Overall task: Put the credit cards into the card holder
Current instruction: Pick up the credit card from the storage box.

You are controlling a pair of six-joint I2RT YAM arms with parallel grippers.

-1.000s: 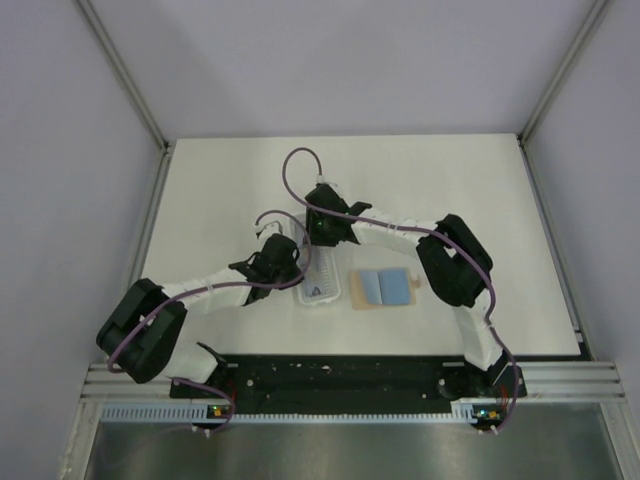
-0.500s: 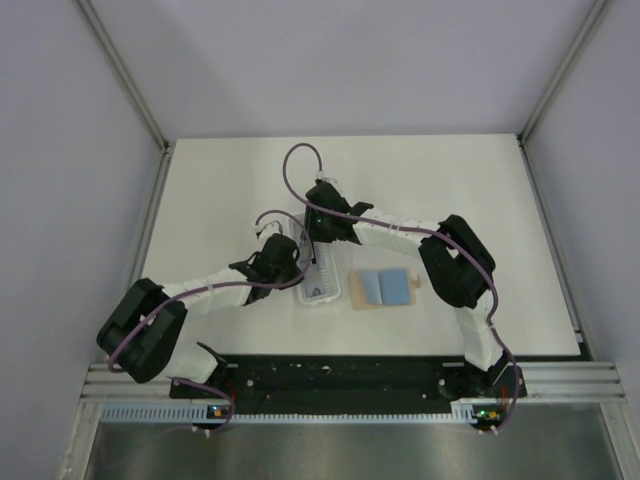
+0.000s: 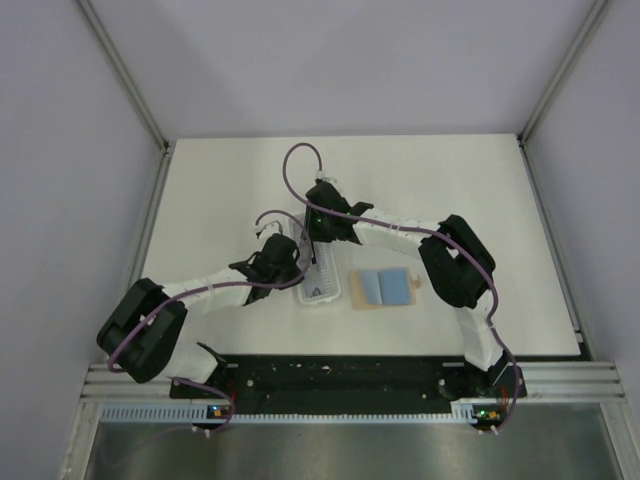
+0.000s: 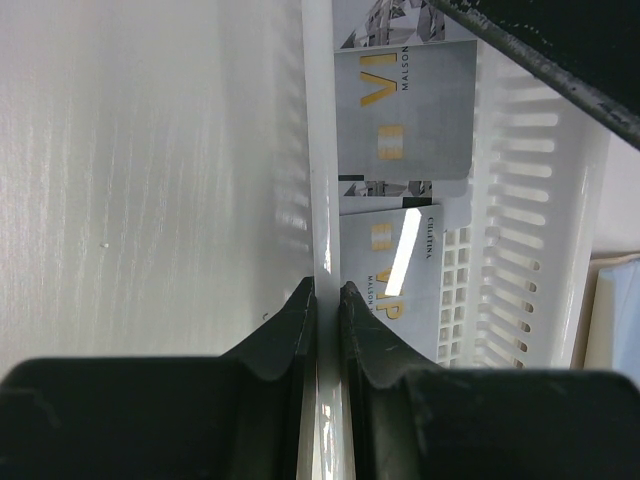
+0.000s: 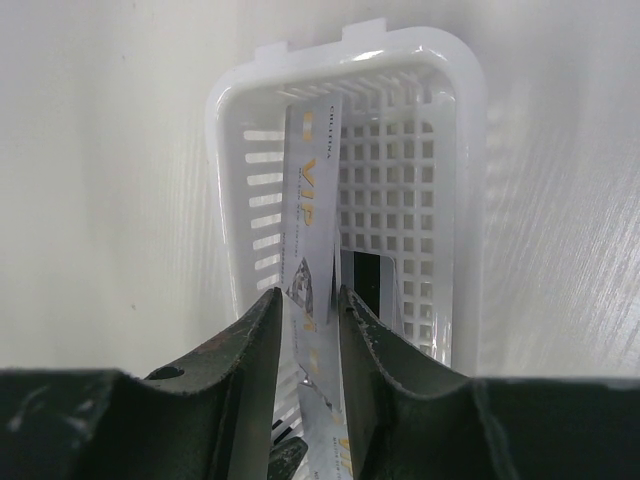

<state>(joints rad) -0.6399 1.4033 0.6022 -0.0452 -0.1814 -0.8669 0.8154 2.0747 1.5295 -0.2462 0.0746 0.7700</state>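
A long white plastic tray [image 3: 322,282] lies at mid-table and holds silvery credit cards [image 4: 404,108]. My left gripper [image 4: 327,291] is shut on the tray's left wall [image 4: 319,180]; in the top view this gripper [image 3: 297,268] sits at the tray's left side. My right gripper [image 5: 307,295] reaches into the tray from the far end. Its jaws stand narrowly apart around a tilted card [image 5: 312,215] that rests on its edge. A card with a black stripe [image 5: 372,285] lies flat beside it. The tan card holder [image 3: 383,290] lies open, blue inside up, right of the tray.
The right arm [image 3: 455,262] bends over the table just right of the card holder. In the left wrist view its dark link [image 4: 560,50] hangs over the tray's far end. Metal frame rails [image 3: 350,378] run along the near edge.
The right gripper's jaws have drawn closer together around the tilted card. The left gripper and the tray have not moved.
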